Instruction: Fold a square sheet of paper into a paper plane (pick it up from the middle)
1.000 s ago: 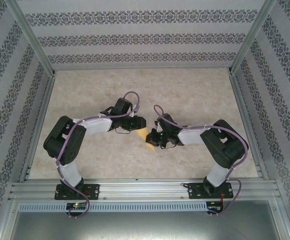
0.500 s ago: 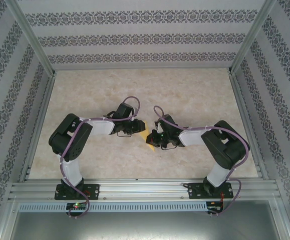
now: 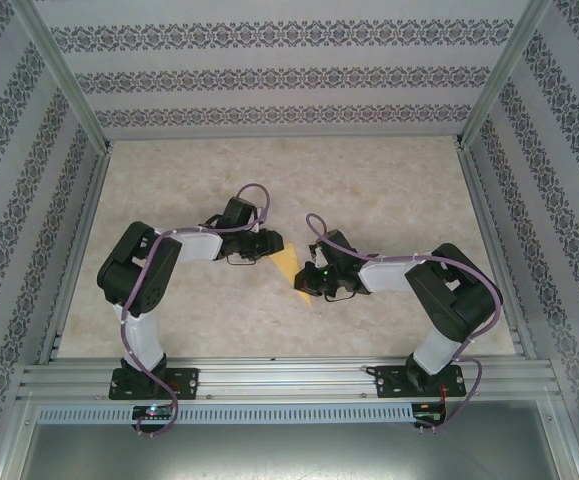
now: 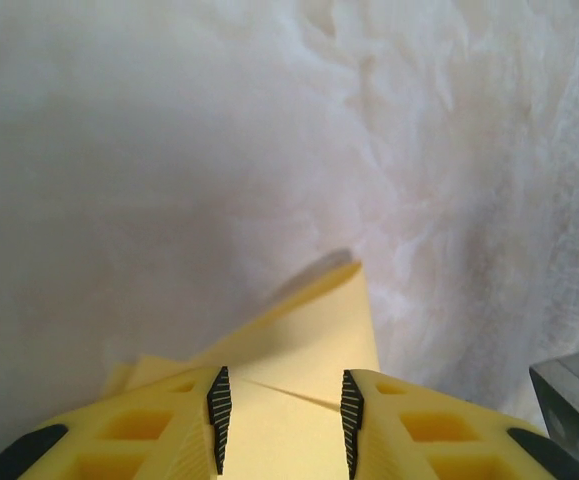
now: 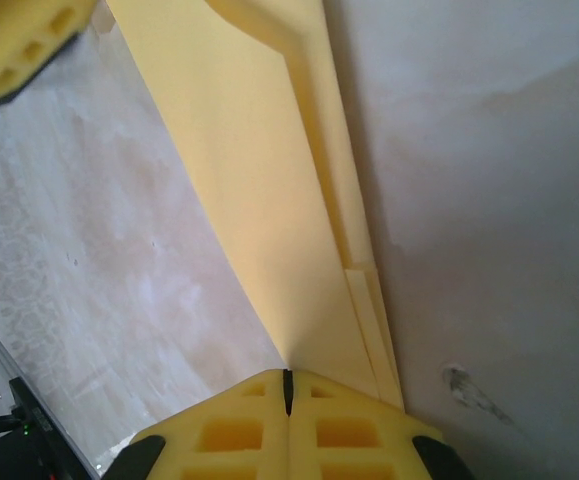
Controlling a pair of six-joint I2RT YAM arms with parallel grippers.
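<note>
- yellow foam fingers of the right gripper point(image 5: 289, 385), low in the right wrist view, are pressed fully together and pinch one narrow end of the paper sheet point(image 5: 269, 200).
- from that pinch the paper sheet runs up and left across the frame as a long, tapering strip. it is pale yellow-orange and matte, and stepped edges along its right side show several layers folded over.
- in the top view it sits mid-frame as a small wedge bridging the two grippers over the marbled table point(image 3: 389, 180).
- at the farther end, the left gripper point(image 4: 284, 410) has its jaws part-way apart. the paper lies in the gap, crossed by a crease, with a pointed flap rising beyond it; the pads do not appear to clamp it.
- by the look of it the folding is midway: the body is narrowed, but no wings are formed. the step in hand seems to be lining up the next crease with one end anchored.
- the next move likely calls for the left jaws to close squarely on the free flap without pulling against the right's hold, as paper this thin would probably buckle or tear.
</note>
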